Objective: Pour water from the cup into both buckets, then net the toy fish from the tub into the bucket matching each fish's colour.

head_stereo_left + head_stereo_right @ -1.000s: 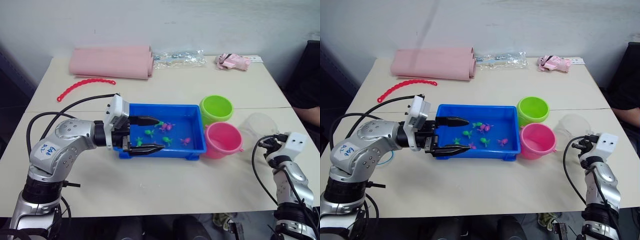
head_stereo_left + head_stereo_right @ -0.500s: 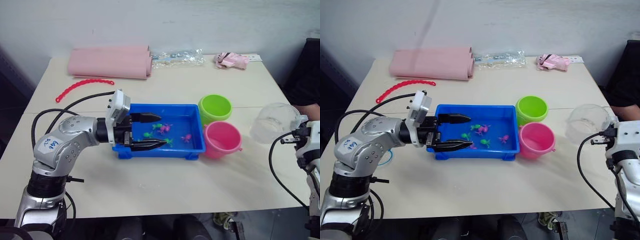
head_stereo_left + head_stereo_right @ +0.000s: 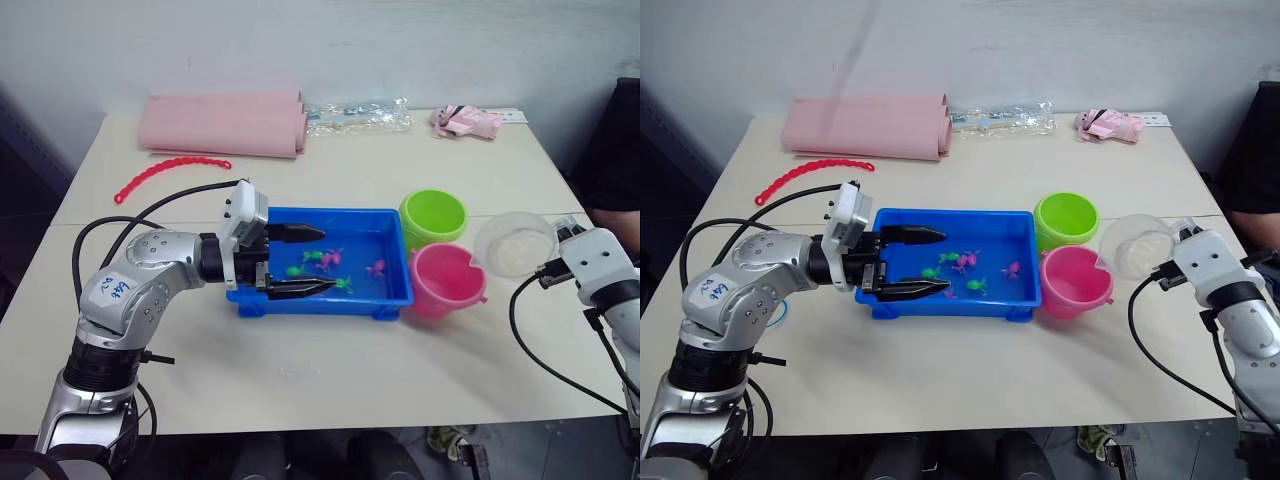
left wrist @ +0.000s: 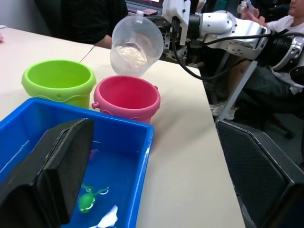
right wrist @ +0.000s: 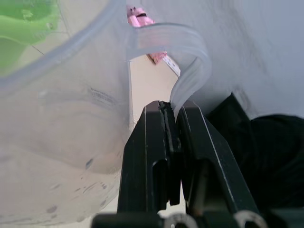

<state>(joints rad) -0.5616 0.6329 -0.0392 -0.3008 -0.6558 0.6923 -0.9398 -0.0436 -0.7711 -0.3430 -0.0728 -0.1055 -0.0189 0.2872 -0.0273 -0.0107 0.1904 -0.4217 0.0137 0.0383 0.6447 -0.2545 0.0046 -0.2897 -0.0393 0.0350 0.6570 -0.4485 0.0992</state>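
At the right of the left eye view, the right gripper [image 5: 172, 118] pinches the clear cup [image 3: 514, 245] by its handle, fingers clamped tight on the strip of plastic. The cup is tipped on its side, mouth towards the pink bucket [image 3: 446, 280] and held just above and beside its rim. The lime green bucket [image 3: 433, 218] stands touching the pink one, on the far side of it — both just right of the blue tub [image 3: 395, 290] at the centre of the table [image 3: 330, 370]. Small green and magenta toy fish [image 3: 330, 262] lie in the tub's shallow water. The left gripper [image 3: 300, 260] reaches over the tub's left end, its two black fingers spread apart and holding nothing. A red beaded chain [image 3: 170, 172] lies at upper left, near a folded pink cloth [image 3: 222, 122].
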